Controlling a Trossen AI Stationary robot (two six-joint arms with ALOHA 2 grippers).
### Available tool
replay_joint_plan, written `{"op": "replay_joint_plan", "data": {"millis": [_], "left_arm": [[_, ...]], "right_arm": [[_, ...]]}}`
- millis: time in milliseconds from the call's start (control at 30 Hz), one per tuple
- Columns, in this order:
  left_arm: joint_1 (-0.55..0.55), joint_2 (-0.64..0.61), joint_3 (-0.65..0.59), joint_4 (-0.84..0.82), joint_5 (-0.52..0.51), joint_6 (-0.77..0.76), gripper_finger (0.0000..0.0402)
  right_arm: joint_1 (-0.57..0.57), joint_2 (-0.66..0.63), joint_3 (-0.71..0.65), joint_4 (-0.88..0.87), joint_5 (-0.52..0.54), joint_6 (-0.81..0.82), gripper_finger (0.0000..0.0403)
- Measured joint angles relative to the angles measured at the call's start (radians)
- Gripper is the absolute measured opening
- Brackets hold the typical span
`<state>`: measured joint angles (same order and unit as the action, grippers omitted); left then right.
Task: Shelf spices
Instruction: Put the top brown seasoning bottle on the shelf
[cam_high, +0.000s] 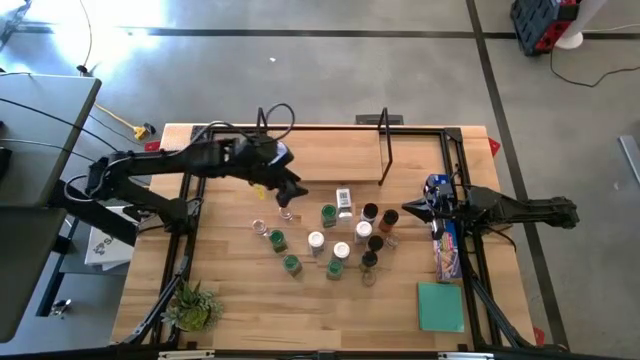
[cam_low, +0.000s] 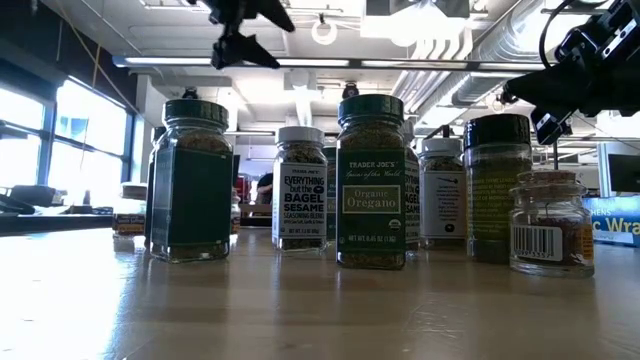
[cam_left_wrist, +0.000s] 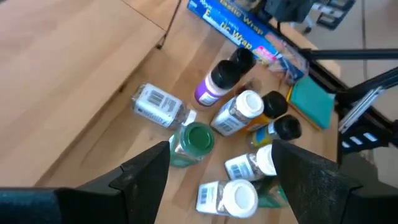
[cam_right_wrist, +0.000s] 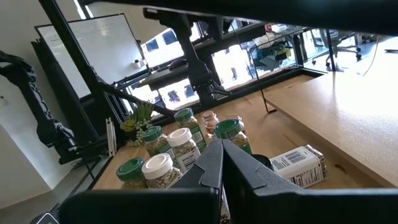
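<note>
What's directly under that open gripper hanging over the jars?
Ahead of the left gripper, open and empty, stands a green-lidded jar, with a jar lying on its side next to it on the wooden table. White-lidded jars sit partly hidden behind its fingers.

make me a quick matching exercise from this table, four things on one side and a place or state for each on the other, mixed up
Things:
1. left gripper
2. right gripper
3. white-labelled jar
4. teal square

Places or states:
A. lying on its side
B. open above the jars
C. flat near the table's front right corner
D. shut, beside the blue box

Pairs: 1-B, 2-D, 3-A, 4-C
</note>
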<state>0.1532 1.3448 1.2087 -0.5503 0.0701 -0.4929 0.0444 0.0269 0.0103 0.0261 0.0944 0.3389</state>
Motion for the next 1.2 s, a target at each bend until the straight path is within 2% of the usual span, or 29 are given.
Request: {"op": "replay_joint_plan", "data": {"millis": [133, 333, 500, 833, 1000, 1200], "left_arm": [[0.001, 0.064, -0.002, -0.025, 0.077, 0.161, 0.0278], [-0.006, 0.137, -0.002, -0.226, 0.036, 0.535, 0.0278], [-0.002, 0.217, -0.002, -0.333, -0.066, 0.717, 0.0278], [0.031, 0.399, -0.002, -0.372, -0.082, 0.699, 0.0278], [0.031, 0.433, 0.003, -0.368, -0.051, 0.715, 0.0278], [0.029, 0.44, -0.001, -0.303, -0.068, 0.706, 0.0276]], "right_arm": [[0.0, 0.0, 0.0, 0.0, 0.0, 0.0, 0.0], [0.0, 0.0, 0.0, 0.0, 0.0, 0.0, 0.0], [0.0, 0.0, 0.0, 0.0, 0.0, 0.0, 0.0], [0.0, 0.0, 0.0, 0.0, 0.0, 0.0, 0.0], [0.0, 0.0, 0.0, 0.0, 0.0, 0.0, 0.0], [0.0, 0.0, 0.0, 0.0, 0.0, 0.0, 0.0]]}}
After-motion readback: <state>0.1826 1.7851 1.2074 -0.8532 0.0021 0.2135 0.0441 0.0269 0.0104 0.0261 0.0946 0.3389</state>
